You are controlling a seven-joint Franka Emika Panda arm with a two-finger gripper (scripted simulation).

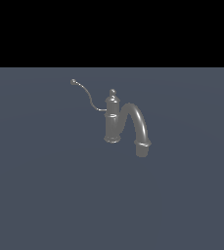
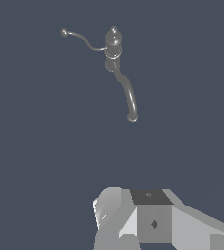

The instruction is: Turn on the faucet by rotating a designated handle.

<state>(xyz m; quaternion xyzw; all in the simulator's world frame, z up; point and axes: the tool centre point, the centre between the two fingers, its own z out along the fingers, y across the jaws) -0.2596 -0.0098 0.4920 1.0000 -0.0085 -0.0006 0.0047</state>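
Item: small grey metal faucet (image 1: 112,122), upright ribbed column with knob finial, standing on a plain blue-grey floor (image 1: 45,195), slightly toward the exterior view's right of centre. Thick arched gooseneck spout (image 1: 139,124) bends down toward the exterior view's right, its mouth hanging just above the floor.

Item: long thin S-curved grey wire handle (image 1: 86,94), joined to the column, rising toward the exterior view's left, ball at tip.

Exterior view: no arm visible. Wrist view: faucet (image 2: 113,49) seen from above, spout foreshortened; handle (image 2: 81,39) free; grey blocky gripper (image 2: 147,219) body well apart from it. Fingers not shown; opening cannot be told.
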